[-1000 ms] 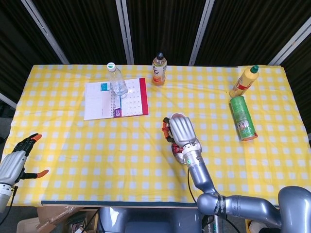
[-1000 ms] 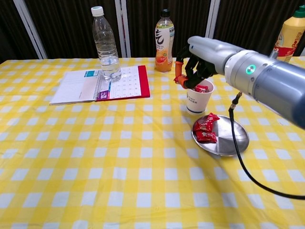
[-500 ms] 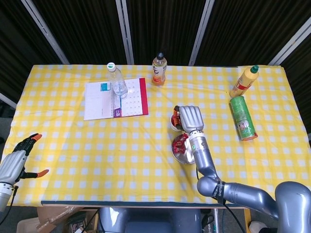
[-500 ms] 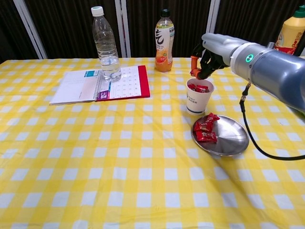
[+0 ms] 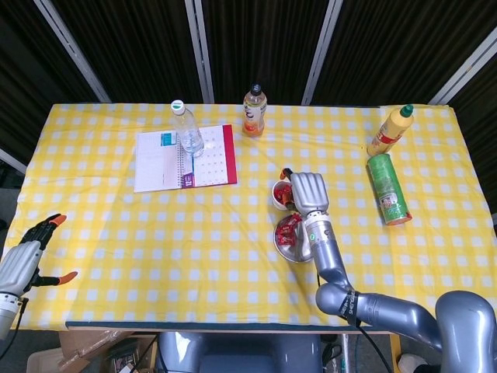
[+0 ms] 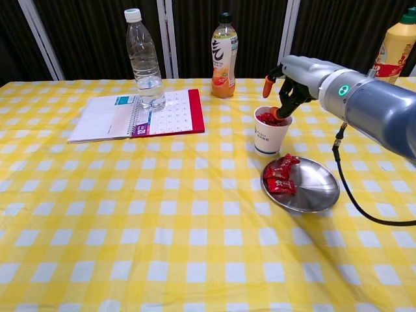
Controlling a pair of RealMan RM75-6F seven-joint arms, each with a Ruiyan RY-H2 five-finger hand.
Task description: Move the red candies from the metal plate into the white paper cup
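The white paper cup stands just behind the metal plate and has red candies inside. More red candies lie on the plate's left side. My right hand hovers at the cup's right rim with its fingers apart and nothing visible in them; one orange fingertip dips to the rim. My left hand hangs off the table's near left corner, fingers spread and empty.
A water bottle stands on an open notebook at the back left. An orange drink bottle is well behind the cup and to its left. A yellow sauce bottle and a lying green can are at the right.
My right hand has shifted right, from over the cup's mouth to its right rim, and its fingers have spread. The red candies in the cup now show. The left hand stayed still.
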